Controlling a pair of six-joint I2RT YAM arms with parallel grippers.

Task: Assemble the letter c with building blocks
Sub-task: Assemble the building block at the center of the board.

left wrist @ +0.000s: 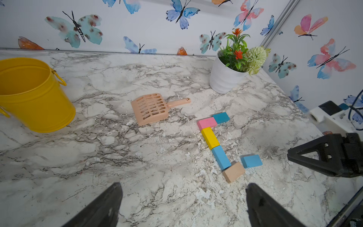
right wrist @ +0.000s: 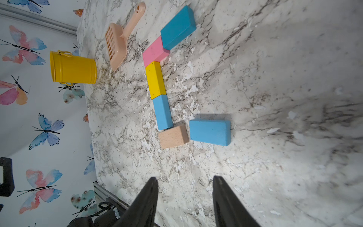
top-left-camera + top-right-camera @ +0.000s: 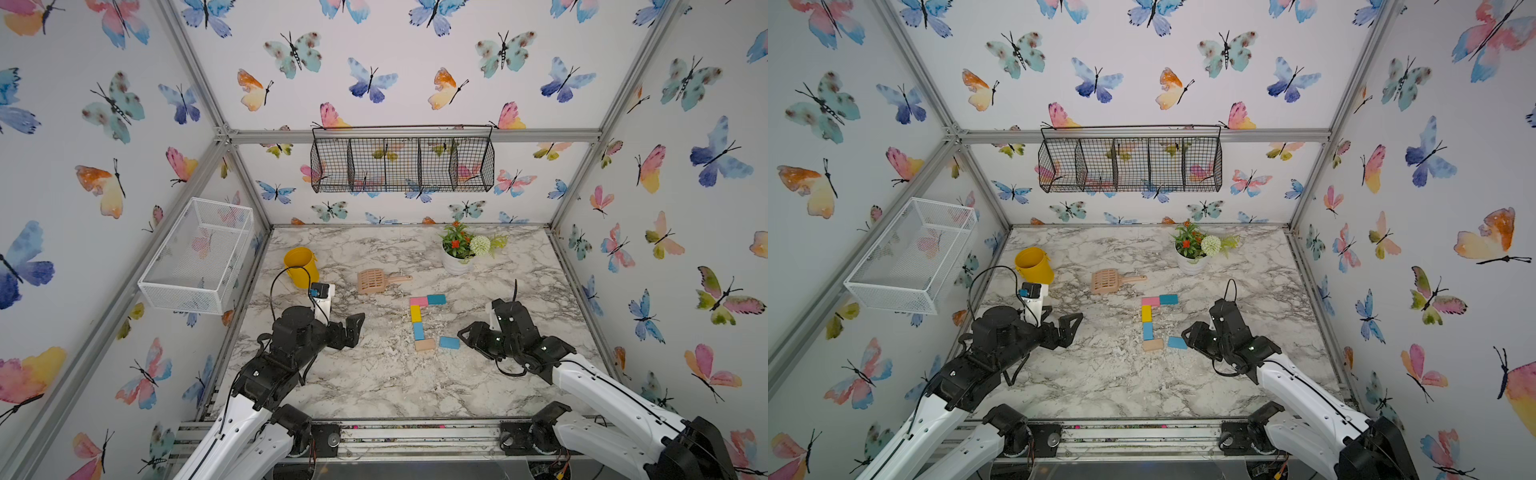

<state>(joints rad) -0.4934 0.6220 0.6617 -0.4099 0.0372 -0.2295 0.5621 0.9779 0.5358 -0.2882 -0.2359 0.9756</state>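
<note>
The letter c (image 3: 417, 326) lies flat on the marble table (image 3: 374, 374), right of centre. Its long axis runs from the near edge toward the back wall, and its open side faces the robot's right. The far arm is the pink block (image 3: 418, 301) and the teal block (image 3: 436, 299), set end to end with their long axes crosswise. Nearer the robot runs the spine — the yellow block (image 3: 415, 313), then the inner light blue block (image 3: 418, 331) — lengthwise and touching end to end. At the near corner sits the tan wood block (image 3: 424, 344), turned a little off square, with one corner against the spine. The outer light blue block (image 3: 449, 342) lies crosswise just beside it, and the right wrist view shows a thin gap between them.

The right arm reaches in from the near right with its forearm low. The right claw (image 3: 465, 337) points leftward at the outer block, near it but not touching. Its fingers (image 2: 147, 196) stand apart with only bare table between them. The left arm stretches in from the near left, and the left claw (image 3: 351, 330) is aimed toward the blocks but well apart from them — spread wide and holding nothing. A peach scoop (image 3: 376, 281) lies beyond the c, toward the back wall.
</note>
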